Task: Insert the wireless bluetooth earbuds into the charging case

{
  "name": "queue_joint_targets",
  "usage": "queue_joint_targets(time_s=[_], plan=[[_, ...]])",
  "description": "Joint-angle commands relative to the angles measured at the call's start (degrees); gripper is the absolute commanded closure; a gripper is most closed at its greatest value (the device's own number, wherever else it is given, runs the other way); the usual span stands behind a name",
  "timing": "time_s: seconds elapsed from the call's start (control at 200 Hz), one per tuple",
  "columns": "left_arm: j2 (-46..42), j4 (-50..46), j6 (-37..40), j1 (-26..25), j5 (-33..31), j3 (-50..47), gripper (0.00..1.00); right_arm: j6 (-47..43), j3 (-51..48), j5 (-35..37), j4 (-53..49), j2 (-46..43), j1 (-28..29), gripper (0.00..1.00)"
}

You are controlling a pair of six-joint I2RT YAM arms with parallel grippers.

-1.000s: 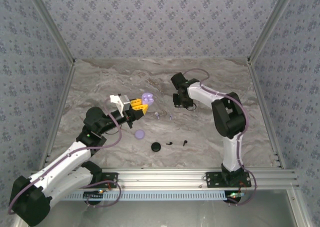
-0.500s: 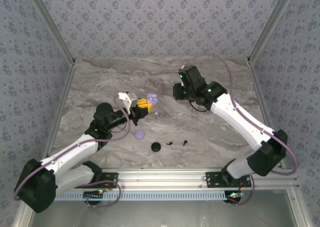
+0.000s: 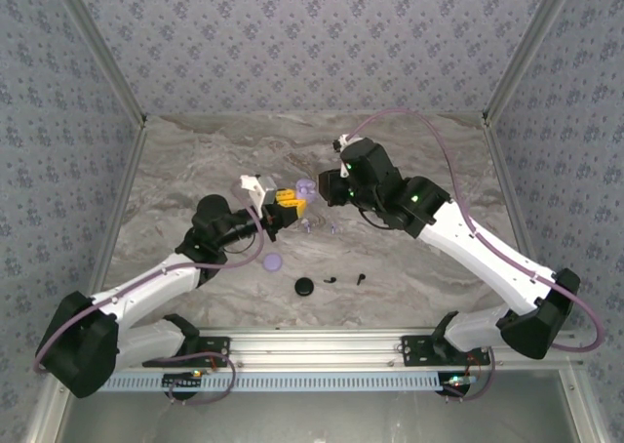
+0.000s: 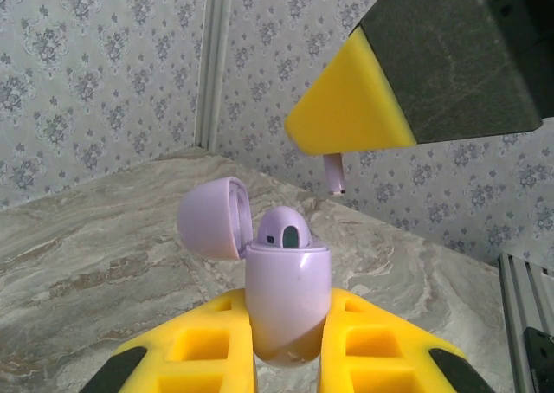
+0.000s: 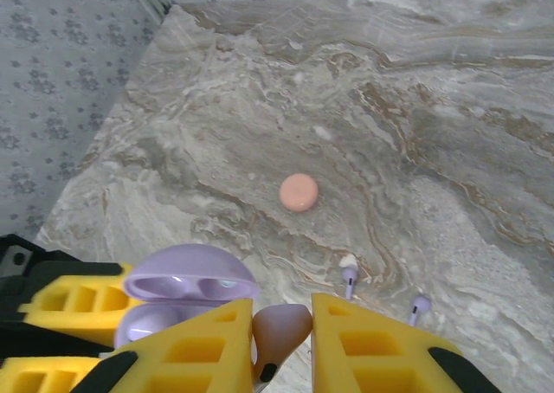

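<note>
My left gripper (image 4: pixel 287 341) is shut on an open lilac charging case (image 4: pixel 287 289), held upright above the table with its lid (image 4: pixel 215 217) tipped back. One lilac earbud (image 4: pixel 286 229) sits in the case. My right gripper (image 5: pixel 282 341) is shut on a pale pinkish earbud (image 5: pixel 280 328), just beside and above the open case (image 5: pixel 189 285). Its stem (image 4: pixel 334 173) hangs below the yellow finger (image 4: pixel 351 107). From above, the left gripper (image 3: pixel 290 205) and the right gripper (image 3: pixel 327 191) meet at the case (image 3: pixel 306 187).
Two lilac earbuds (image 5: pixel 349 276) (image 5: pixel 419 306) lie on the marble below. A closed pink case (image 5: pixel 299 191) sits farther back. A closed lilac case (image 3: pixel 272 261), a black case (image 3: pixel 304 286) and two black earbuds (image 3: pixel 332 279) (image 3: pixel 360 278) lie nearer the front.
The right arm has swung left and reached out until its gripper is beside the case. The left gripper has carried the case a little to the right.
</note>
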Motion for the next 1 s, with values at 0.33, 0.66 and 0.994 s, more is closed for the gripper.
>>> queue_joint_targets(time_s=[0.33,0.66,0.994], plan=[[-0.5,3.3,-0.5,-0.3,1.0,2.1,1.00,1.6,1.7,1.2,2.3,2.3,1.9,0.77],[-0.8,3.2,-0.5,-0.3,0.8,1.9,1.00,2.0,2.0,0.8,3.2,3.1,2.9,0.78],[-0.9,3.8,-0.9,-0.3,0.2,1.8,1.00,3.1,1.9,-0.2,2.9,3.1,3.3,0.77]])
